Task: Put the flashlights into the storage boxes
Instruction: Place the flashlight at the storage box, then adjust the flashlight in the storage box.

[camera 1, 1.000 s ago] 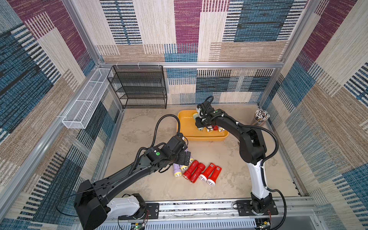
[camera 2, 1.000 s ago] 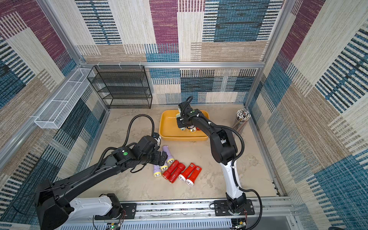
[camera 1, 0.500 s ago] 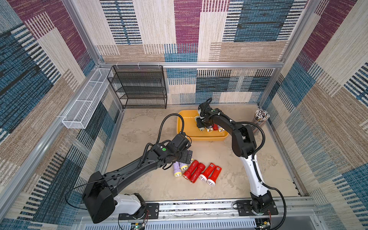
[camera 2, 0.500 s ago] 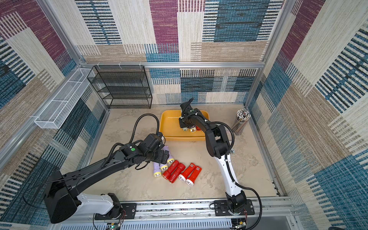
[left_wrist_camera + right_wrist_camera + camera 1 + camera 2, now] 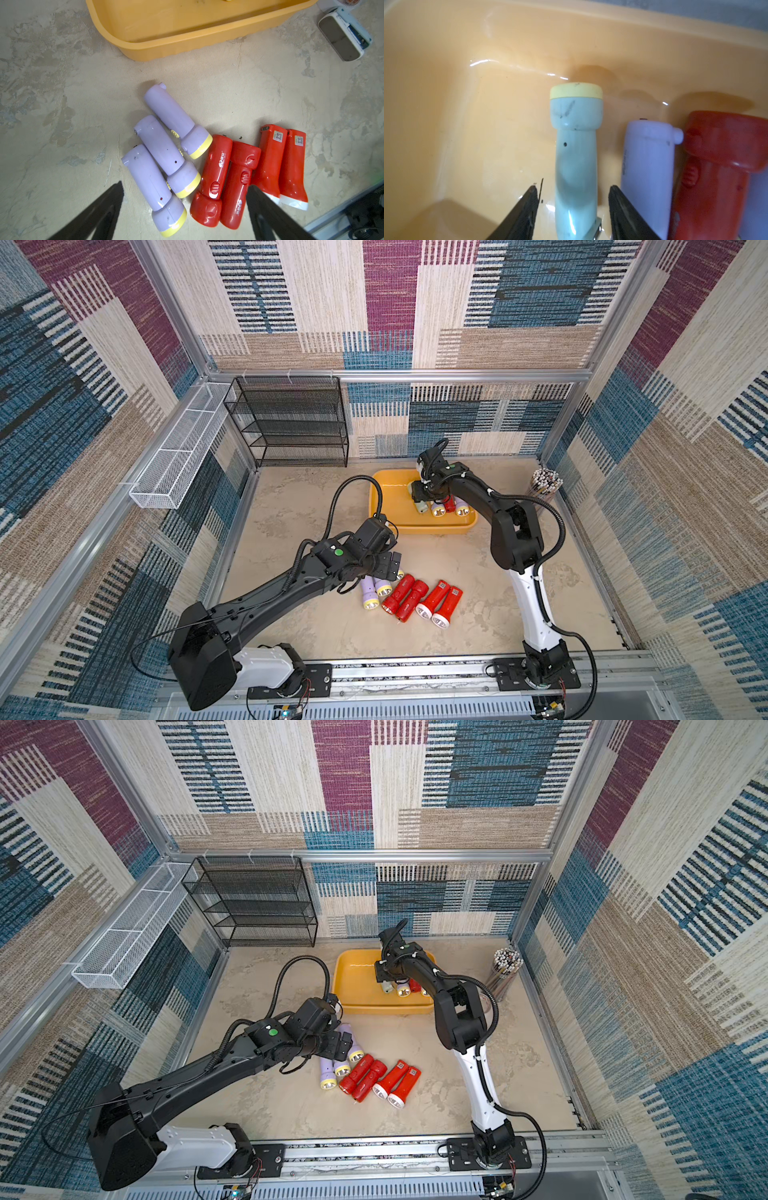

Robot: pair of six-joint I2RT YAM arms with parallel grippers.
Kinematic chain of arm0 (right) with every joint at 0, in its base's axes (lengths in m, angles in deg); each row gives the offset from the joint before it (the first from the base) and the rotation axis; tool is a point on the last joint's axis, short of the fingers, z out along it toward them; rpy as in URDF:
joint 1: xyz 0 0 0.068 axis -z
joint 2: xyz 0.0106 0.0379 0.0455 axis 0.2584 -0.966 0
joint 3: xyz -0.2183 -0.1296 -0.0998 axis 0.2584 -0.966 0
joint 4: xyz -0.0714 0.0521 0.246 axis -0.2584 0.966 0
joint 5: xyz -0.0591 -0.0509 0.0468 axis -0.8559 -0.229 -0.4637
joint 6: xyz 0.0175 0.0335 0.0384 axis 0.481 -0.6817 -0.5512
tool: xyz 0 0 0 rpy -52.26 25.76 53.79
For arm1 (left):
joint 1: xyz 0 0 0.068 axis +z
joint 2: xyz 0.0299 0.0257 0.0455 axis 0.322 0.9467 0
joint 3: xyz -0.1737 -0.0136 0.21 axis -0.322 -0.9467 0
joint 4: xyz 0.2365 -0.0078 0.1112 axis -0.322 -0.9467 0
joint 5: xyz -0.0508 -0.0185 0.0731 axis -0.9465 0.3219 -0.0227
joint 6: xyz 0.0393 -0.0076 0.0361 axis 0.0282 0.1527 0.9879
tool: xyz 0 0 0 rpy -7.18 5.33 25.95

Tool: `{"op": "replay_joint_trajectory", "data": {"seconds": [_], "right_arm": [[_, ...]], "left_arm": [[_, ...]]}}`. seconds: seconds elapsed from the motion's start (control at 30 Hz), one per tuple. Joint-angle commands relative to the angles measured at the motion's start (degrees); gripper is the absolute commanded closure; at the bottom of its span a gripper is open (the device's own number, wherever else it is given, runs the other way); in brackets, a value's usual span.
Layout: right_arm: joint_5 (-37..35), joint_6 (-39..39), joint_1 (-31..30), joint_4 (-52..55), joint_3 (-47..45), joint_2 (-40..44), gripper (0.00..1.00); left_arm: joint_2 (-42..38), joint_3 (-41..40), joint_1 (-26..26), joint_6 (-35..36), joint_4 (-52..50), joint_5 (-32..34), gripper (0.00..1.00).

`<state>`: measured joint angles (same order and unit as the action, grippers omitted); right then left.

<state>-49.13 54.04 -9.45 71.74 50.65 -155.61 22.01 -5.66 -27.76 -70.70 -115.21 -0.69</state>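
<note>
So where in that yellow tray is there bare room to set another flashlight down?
The yellow tray is bare on its half toward the black mesh rack, up to the pale green flashlight. Beyond that it is crowded: a lilac flashlight and a red flashlight lie side by side.

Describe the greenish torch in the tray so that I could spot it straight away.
Look for the yellow-orange tray near the back wall, right of the black mesh rack. In the row lying inside it, the pale green flashlight is the end one, beside a lilac flashlight, with a red flashlight beyond. It alone has a green body; every other one is lilac or red.
</note>
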Motion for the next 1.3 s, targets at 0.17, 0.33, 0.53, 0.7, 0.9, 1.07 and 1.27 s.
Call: {"op": "replay_joint_trajectory", "data": {"seconds": [0.17,0.33,0.53,0.7,0.9,1.07,1.27], "right_arm": [[3.9,0.0,-2.0,-3.3,-0.1,0.6,0.44],[5.4,0.7,-3.1,-0.9,6.9,-4.7,0.45],[6.3,1.0,-3.2,2.7,16.0,-11.4,0.45],[4.8,1.2,-2.5,4.9,19.1,-14.0,0.45],[2.8,1.4,-1.3,4.4,16.2,-12.2,0.45],[3.4,1.9,-1.2,4.1,14.7,-9.4,0.45],[5.4,1.5,-1.7,0.4,4.4,0.5,0.44]], "left_arm": [[-0.8,-0.1,0.0,-0.1,-0.1,-0.3,0.04],[-1.0,-0.2,0.0,0.1,-0.6,0.5,0.04],[-0.9,-0.2,0.2,0.5,-1.0,1.4,0.04],[-0.7,0.1,0.4,0.6,-1.1,1.3,0.04],[-0.6,-0.1,0.6,0.4,-0.9,0.9,0.04],[-1.1,-0.1,0.6,-0.1,-1.1,0.6,0.04],[-3.1,-0.7,0.6,-1.3,-1.8,0.0,0.04]]}}
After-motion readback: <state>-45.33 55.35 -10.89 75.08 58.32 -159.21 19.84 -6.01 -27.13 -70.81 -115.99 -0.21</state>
